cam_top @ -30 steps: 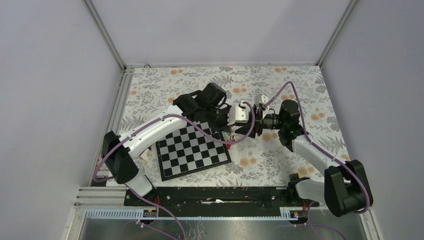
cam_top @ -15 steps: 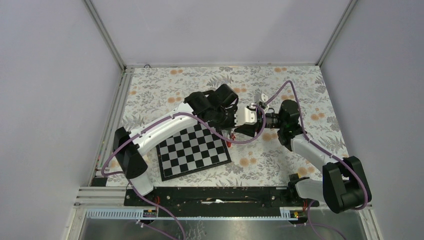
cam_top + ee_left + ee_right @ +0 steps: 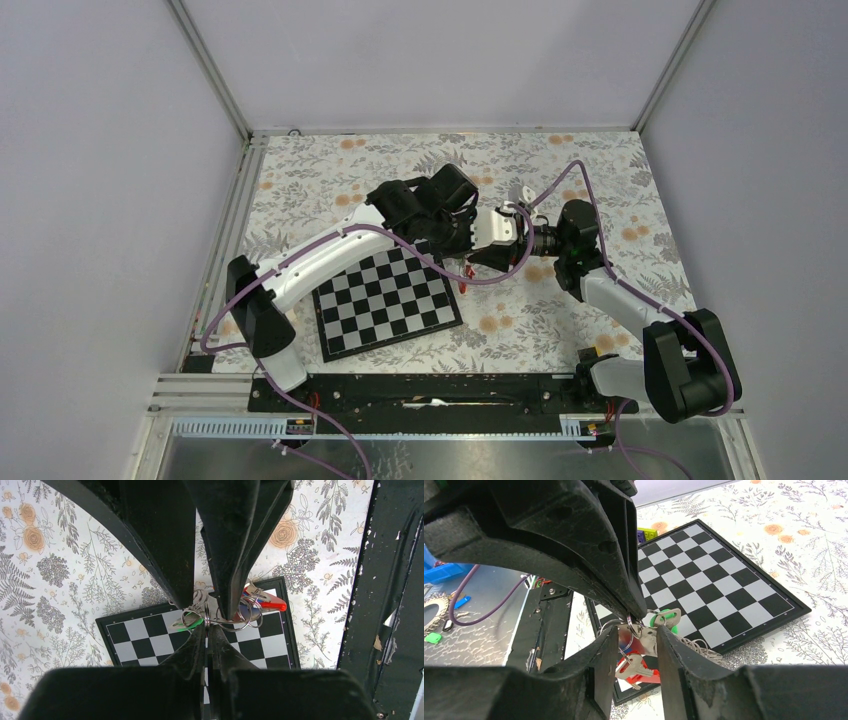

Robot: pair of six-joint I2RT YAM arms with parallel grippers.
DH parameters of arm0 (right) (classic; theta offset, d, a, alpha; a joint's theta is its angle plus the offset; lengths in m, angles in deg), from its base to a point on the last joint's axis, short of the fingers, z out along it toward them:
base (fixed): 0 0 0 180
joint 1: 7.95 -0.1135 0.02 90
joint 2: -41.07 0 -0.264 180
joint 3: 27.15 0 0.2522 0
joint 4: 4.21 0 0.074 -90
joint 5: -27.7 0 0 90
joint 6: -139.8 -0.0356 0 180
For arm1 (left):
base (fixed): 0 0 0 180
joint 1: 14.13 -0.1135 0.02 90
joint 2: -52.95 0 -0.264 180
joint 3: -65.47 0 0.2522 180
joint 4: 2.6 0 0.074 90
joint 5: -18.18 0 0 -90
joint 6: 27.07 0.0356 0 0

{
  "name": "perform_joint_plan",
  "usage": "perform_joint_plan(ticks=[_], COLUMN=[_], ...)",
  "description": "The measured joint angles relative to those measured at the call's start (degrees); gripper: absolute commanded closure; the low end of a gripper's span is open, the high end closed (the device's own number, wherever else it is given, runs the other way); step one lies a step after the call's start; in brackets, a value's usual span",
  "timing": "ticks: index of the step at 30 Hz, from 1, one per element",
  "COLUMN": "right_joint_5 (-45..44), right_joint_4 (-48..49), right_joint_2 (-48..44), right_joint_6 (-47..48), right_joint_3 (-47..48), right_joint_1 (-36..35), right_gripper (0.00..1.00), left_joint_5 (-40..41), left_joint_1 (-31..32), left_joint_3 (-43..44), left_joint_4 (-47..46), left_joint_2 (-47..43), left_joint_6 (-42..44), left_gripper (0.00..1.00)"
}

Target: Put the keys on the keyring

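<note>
The keys hang as one bunch on silver split rings above the chessboard [image 3: 140, 640]: a green key [image 3: 192, 622], a blue one [image 3: 246, 611] and a red piece [image 3: 267, 602]. I cannot tell whether that red piece is the keyring or a key tag. My left gripper [image 3: 207, 627] is shut on a split ring [image 3: 206, 611]. My right gripper [image 3: 636, 635] comes in from the opposite side, and a flat silver key [image 3: 641, 639] spans the gap between its fingers. Below it dangle another silver key [image 3: 631, 665] and the red piece [image 3: 641, 679]. In the top view both grippers meet over the bunch [image 3: 464, 272].
The black-and-white chessboard [image 3: 385, 300] lies on the flowered tablecloth [image 3: 600, 170] under the bunch. A cluster of silver rings [image 3: 696, 647] hangs from the bunch. A yellow-and-purple small object [image 3: 646, 532] lies beyond the board. The black base rail [image 3: 430, 390] runs along the near edge.
The left arm has swung right, its gripper still against the right gripper over the board's corner. The right jaws have narrowed slightly around the key.
</note>
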Motion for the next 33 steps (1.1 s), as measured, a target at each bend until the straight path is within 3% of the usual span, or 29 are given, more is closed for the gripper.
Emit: perform_joint_plan(ticks=[15,25,33], right_joint_5=[0.0,0.2,1.0], right_joint_4=[0.1,1.3,1.3], right_joint_2=[0.0,0.2,0.6], right_joint_6=[-0.5,-1.6,-1.5], right_joint_3=[-0.1,-0.1,-0.1], right_joint_1=[-0.4,-0.6,-0.9], right_gripper=[0.68,0.8,0.82], left_joint_5=[-0.8,-1.2,-1.6], left_joint_1=[0.0,0.0,0.0], left_joint_3=[-0.3,-0.3,-0.3], left_joint_4=[-0.1,-0.1,-0.1], left_joint_2=[0.0,0.7,0.9], left_joint_6=[-1.0,-1.3,-1.5], left_gripper=[1.0,1.0,1.0])
